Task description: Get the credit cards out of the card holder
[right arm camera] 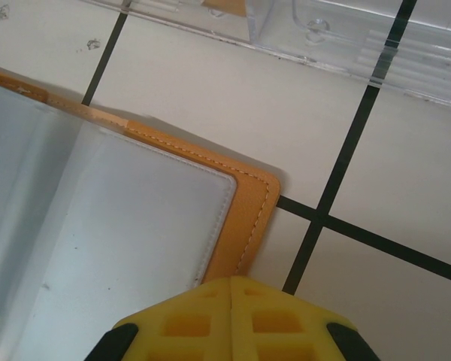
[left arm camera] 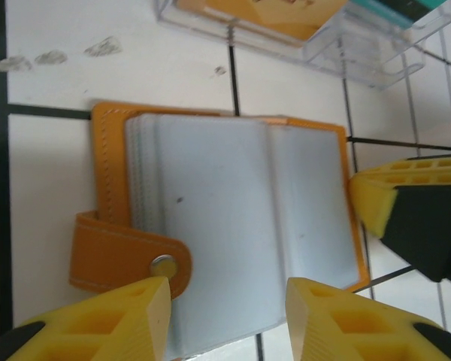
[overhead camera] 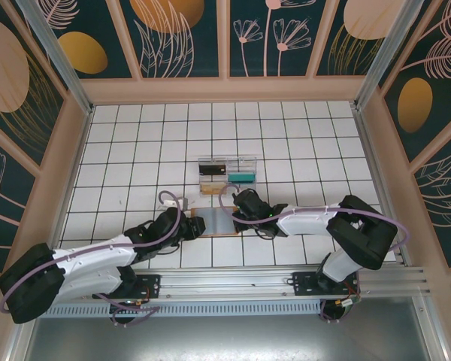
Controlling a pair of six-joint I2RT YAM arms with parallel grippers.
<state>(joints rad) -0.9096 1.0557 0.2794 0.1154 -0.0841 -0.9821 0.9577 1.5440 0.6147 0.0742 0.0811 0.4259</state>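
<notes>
Both arms reach low across the surface (overhead camera: 135, 150), meeting at the card holder (overhead camera: 219, 219), which lies open just before the tray (overhead camera: 227, 171). The left gripper (left arm camera: 225, 301) is spread wide at its left edge. The right gripper (right arm camera: 231, 289) is clenched, empty, at its right edge.

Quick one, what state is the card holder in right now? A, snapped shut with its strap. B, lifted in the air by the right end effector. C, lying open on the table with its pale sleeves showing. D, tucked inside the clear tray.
C: the card holder lies spread open on the table, pale sleeves up, its snap strap undone, apart from the clear tray.
</notes>
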